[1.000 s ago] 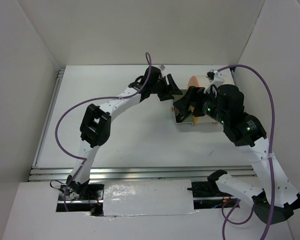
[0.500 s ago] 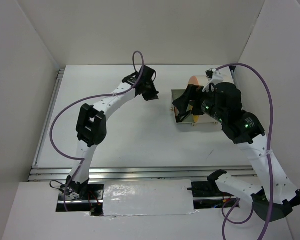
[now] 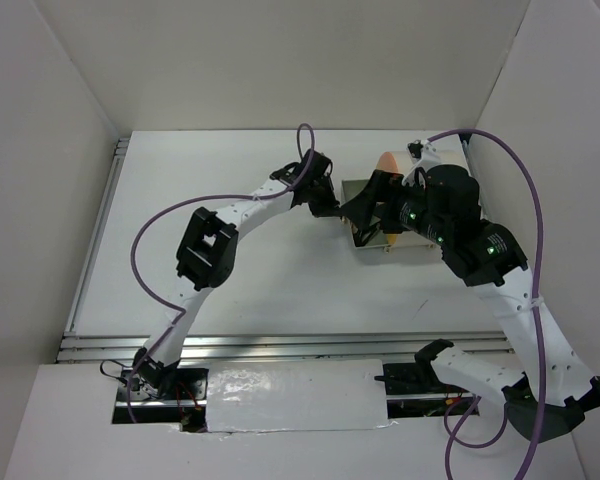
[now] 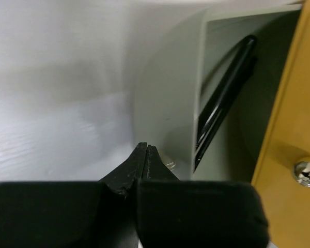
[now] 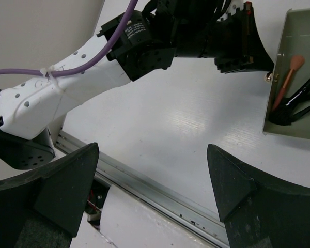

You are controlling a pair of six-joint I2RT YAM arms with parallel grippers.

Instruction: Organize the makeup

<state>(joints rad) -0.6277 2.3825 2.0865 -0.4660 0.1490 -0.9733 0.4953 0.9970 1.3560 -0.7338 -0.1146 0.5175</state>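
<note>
**Two arms at the tray, the makeup lying inside**

The grey-green tray [image 5: 294, 36] sits on the white table [image 5: 196, 119], and both arms have gathered around it.

The left gripper [image 4: 145, 151] is down against the tray's outer wall. Its two black fingers are pressed flat together with no gap at the tips, and I can see nothing caught between them. A small shiny stud [image 5: 270, 76] sticks out of that same wall, just beside the tips. Whether they actually touch it I cannot tell.

The makeup lies inside the tray:
- A pink-tipped applicator [image 5: 287, 80] lies slanted close to the studded wall.
- Thin black sticks [image 4: 225, 95] lie beside it, a little deeper in, crossing one another. From the left wrist they show as long dark rods leaning along the inner wall.

On the side of the tray away from the left gripper stands an orange panel [image 4: 284, 129] with a round chrome knob [image 4: 307, 173].

The right gripper [image 5: 152, 152] hangs above the table near the tray's studded side. Its fingers are spread wide — only bare white surface and a metal rail show between them, and it holds nothing. Seen from overhead, the right arm's black wrist hangs over the tray and hides a good part of it, so I cannot make out any other pieces that may lie inside.
</note>
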